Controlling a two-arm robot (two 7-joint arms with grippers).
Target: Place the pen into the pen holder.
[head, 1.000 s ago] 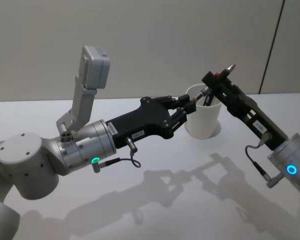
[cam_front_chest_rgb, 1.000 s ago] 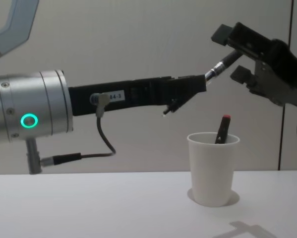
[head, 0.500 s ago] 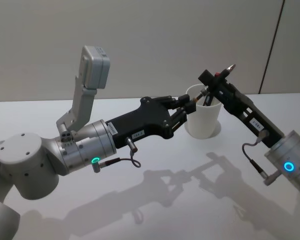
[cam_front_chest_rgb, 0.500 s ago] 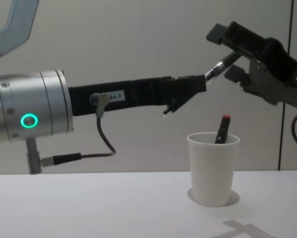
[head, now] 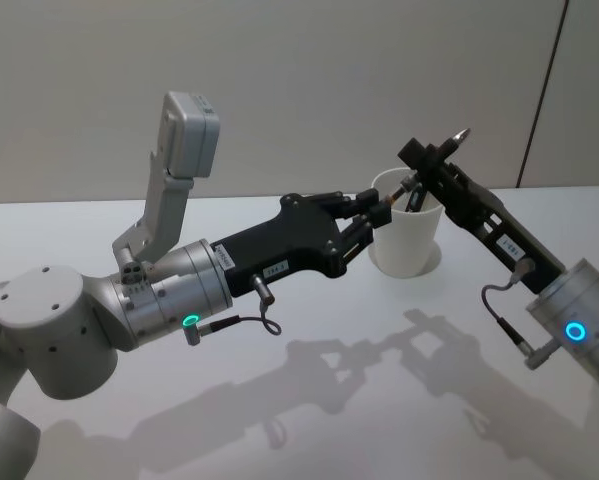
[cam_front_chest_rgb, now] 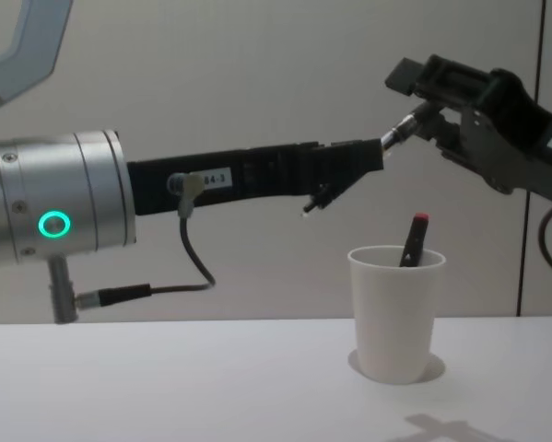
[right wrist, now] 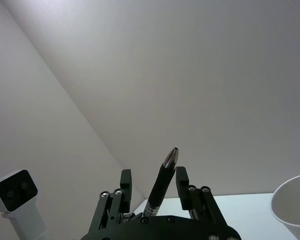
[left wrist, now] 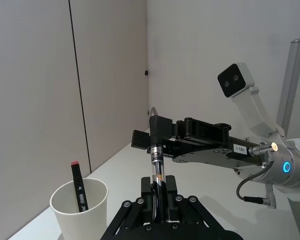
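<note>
The pen [left wrist: 157, 165] is held in the air above the white pen holder [cam_front_chest_rgb: 394, 313] on the counter [head: 309, 400], gripped at 1 end by the left hand [left wrist: 157, 200], with the right hand closing around it near its tip. A red-capped marker [cam_front_chest_rgb: 412, 238] stands inside the pen holder.

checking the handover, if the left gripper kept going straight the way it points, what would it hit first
Probably the right gripper, closing around the far end of the pen that the left gripper holds, above the paper cup. Depth is unclear.
</note>
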